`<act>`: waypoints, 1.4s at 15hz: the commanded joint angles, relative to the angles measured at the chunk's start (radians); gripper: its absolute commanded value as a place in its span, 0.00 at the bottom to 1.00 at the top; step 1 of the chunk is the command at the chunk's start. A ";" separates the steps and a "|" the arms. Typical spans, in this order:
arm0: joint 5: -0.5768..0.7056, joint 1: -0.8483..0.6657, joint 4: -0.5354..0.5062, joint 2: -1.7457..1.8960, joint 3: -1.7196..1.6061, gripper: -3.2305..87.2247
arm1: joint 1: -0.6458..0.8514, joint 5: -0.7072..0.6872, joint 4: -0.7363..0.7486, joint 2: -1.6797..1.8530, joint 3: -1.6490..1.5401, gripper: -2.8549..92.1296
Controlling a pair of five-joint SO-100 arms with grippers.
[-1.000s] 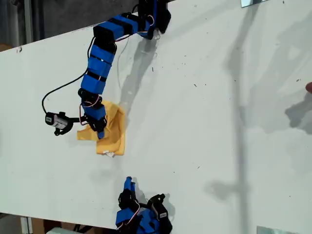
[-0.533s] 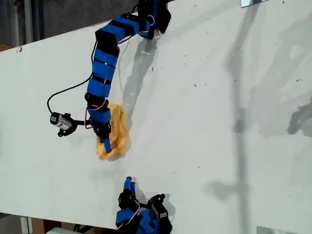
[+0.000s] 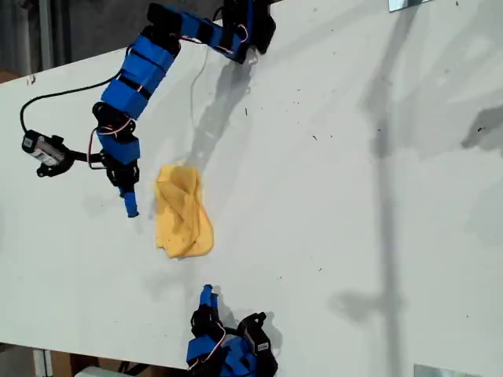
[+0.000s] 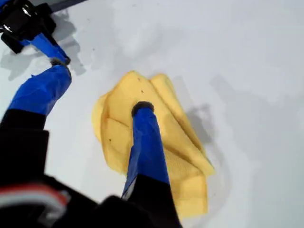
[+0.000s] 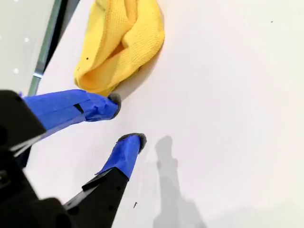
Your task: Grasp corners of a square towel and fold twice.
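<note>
A yellow towel [image 3: 183,210] lies bunched on the white worktop [image 3: 354,196]. My first gripper [image 4: 100,85] hovers above it, fingers wide and empty. My second gripper [image 5: 126,121] waits nearby, fingers parted. Smoothing the cloth flat before refolding looks wise.

Plain yellow-orange towel [image 3: 183,212] on a white table [image 3: 354,196].
</note>
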State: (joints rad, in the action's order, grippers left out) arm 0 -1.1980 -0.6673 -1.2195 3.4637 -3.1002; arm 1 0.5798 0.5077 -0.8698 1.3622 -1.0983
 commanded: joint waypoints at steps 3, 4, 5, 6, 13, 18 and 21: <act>-0.015 0.005 0.005 0.006 -0.003 0.15 | 0.018 0.095 -0.026 0.673 -0.746 0.34; -0.011 0.003 0.005 0.006 -0.003 0.15 | -0.015 0.132 -0.018 0.841 -0.908 0.33; -0.008 0.003 0.006 0.006 -0.003 0.15 | -0.037 0.184 -0.014 1.002 -1.069 0.31; -0.005 0.008 0.009 0.006 -0.005 0.15 | -0.044 0.210 -0.002 1.147 -1.223 0.30; 0.009 -0.095 -0.078 -0.002 -0.020 0.14 | -0.071 0.290 -0.330 1.927 -1.692 0.13; 0.189 -0.078 -0.075 0.006 -0.020 0.13 | -0.083 0.511 -0.408 1.927 -1.759 0.03; 0.192 -0.078 -0.075 0.006 -0.020 0.13 | -0.012 0.594 -0.518 1.927 -1.758 0.03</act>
State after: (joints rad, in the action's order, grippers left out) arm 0 -0.9940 -0.7578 -1.2947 3.4668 -3.1140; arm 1 0.5400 1.0753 -1.3576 3.2950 -2.8762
